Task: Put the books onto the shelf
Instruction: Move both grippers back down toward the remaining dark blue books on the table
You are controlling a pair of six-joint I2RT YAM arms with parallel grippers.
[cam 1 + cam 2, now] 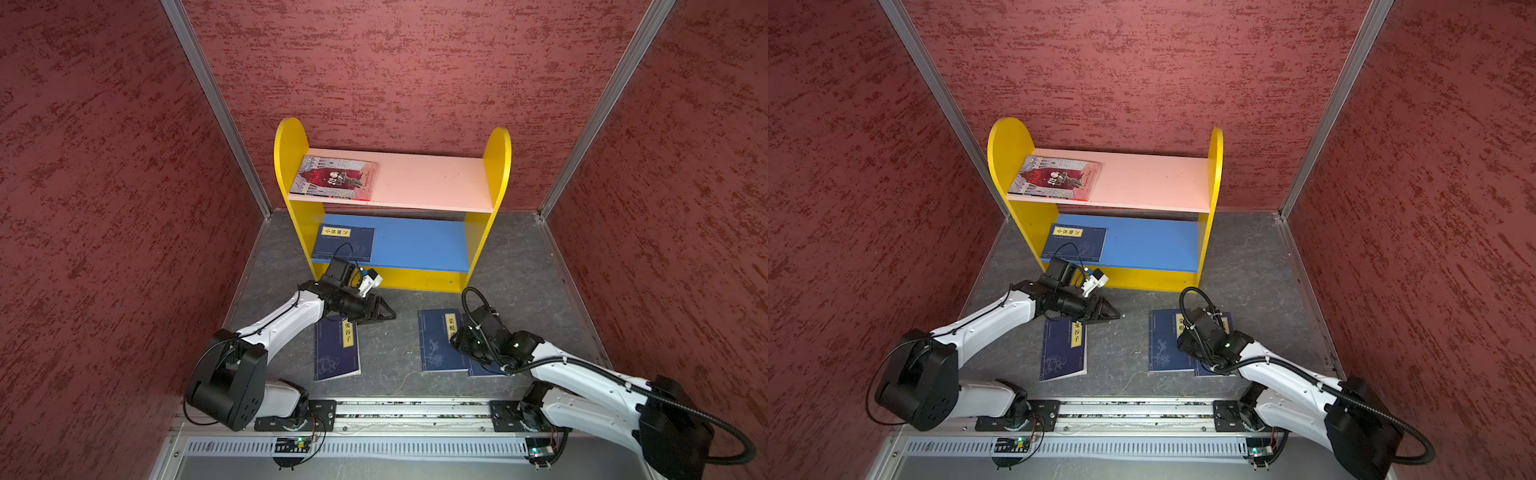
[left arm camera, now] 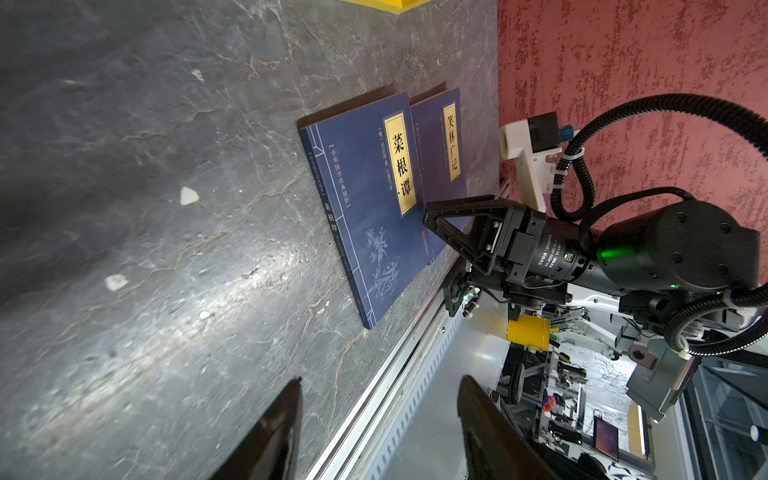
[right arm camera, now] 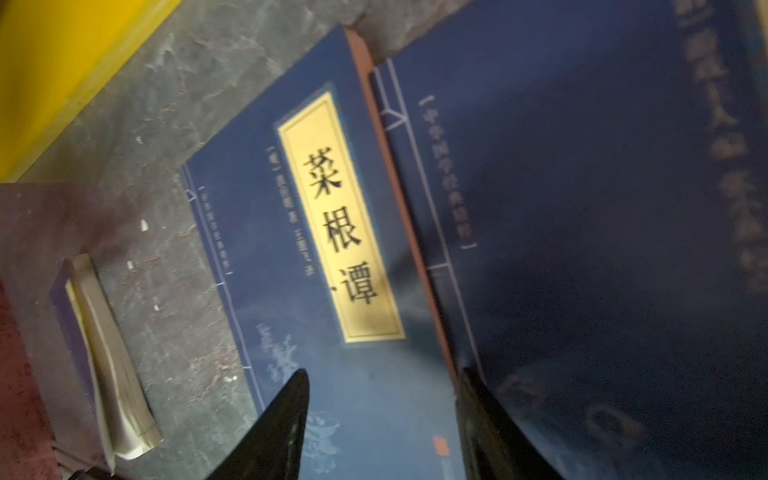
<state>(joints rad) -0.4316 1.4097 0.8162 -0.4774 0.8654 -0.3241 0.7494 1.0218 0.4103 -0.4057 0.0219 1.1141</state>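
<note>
Step in hand, as we read it: R arm takes the next navy book off the grey floor (image 1: 390,365). The right gripper (image 3: 384,374) hangs low over the 菜根谭 book (image 3: 324,249), jaws apart, nothing btwn them. One finger sits abt over the seam where it meets the 笑林广记 book (image 3: 582,208). Those two lie edge to edge, maybe overlapping; we can't tell which is on top. To do it well we'd lift only one: work a finger under a free edge w/o dragging the neighbour, and grip near the spine so the thin cover doesn't flop.

The left gripper (image 1: 388,315) is also apart and empty, above bare floor to the right of the 鬼谷子 book (image 1: 336,357), just in front of the shelf (image 1: 291,166).

Room: the red-and-grey book (image 1: 334,178) lies flat at the left of the pink board (image 1: 432,180), and a shelved navy book (image 1: 345,243) at the left of the blue board (image 1: 419,245). The right parts of both are bare. The lower slot sits under the pink board's front edge, so we'd go in flat, clear of the yellow side panel and the L arm.
</note>
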